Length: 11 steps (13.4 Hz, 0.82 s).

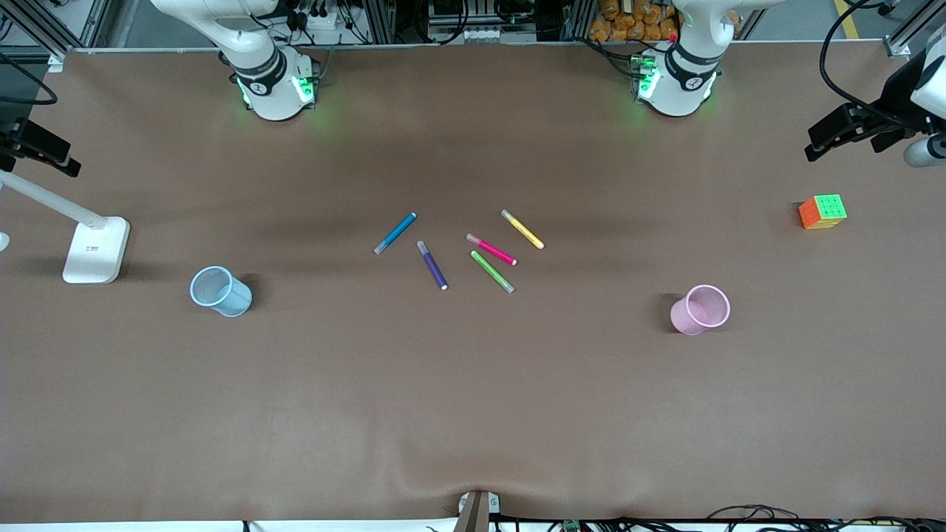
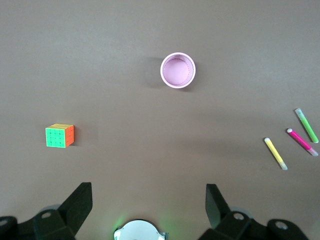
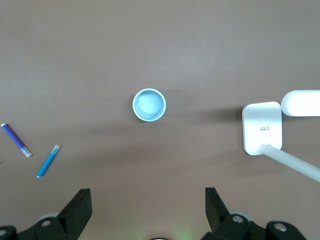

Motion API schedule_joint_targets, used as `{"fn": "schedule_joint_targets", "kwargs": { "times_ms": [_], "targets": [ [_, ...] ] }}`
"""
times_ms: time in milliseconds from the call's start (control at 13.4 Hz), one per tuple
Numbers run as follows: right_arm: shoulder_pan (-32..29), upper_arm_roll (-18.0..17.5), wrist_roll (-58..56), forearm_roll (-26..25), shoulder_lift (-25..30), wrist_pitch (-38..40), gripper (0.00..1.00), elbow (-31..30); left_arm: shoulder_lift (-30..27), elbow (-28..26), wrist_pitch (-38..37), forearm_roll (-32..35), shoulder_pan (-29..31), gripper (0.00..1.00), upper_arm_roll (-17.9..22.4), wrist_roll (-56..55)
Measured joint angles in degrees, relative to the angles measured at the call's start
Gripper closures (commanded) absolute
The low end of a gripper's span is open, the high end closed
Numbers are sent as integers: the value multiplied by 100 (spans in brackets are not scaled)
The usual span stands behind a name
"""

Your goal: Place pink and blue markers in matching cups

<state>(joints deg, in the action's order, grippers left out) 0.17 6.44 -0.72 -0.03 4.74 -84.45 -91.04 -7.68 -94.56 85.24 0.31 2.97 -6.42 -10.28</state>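
The pink marker [image 1: 491, 249] [image 2: 301, 142] and the blue marker [image 1: 395, 233] [image 3: 48, 161] lie flat among a loose group of markers mid-table. The pale pink cup [image 1: 701, 309] [image 2: 177, 70] stands upright toward the left arm's end. The pale blue cup [image 1: 220, 291] [image 3: 149, 105] stands upright toward the right arm's end. Both cups are nearer to the front camera than the markers and hold nothing. My left gripper [image 2: 148, 192] hangs open high over bare table close to its own base. My right gripper [image 3: 148, 195] is open too, high above the table. Both arms wait, their hands at the edges of the front view.
A purple marker [image 1: 432, 264], a green marker [image 1: 492, 271] and a yellow marker [image 1: 522, 229] lie beside the pink and blue ones. A colourful cube [image 1: 822, 211] sits at the left arm's end. A white lamp base [image 1: 96, 250] stands at the right arm's end.
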Motion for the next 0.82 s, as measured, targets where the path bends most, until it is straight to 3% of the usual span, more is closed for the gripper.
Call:
{"fn": "schedule_joint_targets", "kwargs": {
  "times_ms": [820],
  "targets": [
    [-2, 5, 0, 0, 0, 0, 0, 0, 87, 5, -47, -2, -81, 0, -155, -8]
  ]
}}
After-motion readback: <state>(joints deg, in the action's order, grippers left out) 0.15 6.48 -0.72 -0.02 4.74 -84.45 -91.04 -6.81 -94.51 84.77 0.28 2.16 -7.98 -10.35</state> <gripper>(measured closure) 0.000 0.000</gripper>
